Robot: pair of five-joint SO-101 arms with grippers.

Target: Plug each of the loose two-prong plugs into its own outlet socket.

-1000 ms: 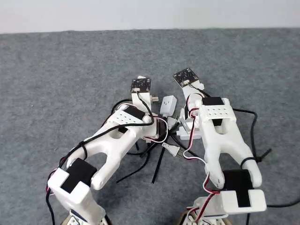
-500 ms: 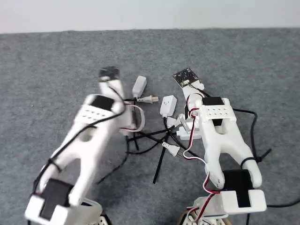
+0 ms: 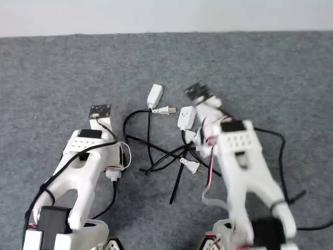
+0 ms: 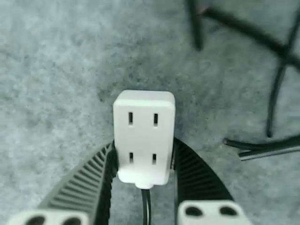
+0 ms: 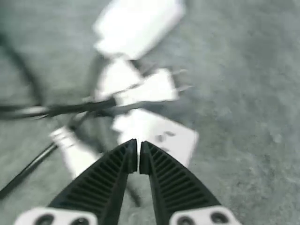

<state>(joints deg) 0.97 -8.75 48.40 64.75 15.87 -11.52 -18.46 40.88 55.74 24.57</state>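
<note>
Left hand (image 4: pixel 143 157) pinches the outlet socket (image 4: pixel 143 126) by its cord end, so I've got all slots exposed for mating. Right hand (image 5: pixel 138 151) is pressed together, empty, over a slotted white block mid-bench (image 3: pixel 62 67). It must spread before grabbing.

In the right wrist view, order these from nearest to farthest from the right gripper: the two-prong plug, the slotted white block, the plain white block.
From the right gripper:
1. Slotted white block, just past its tip.
2. Two-prong plug, beyond that block.
3. Plain white block, farthest out.
</note>
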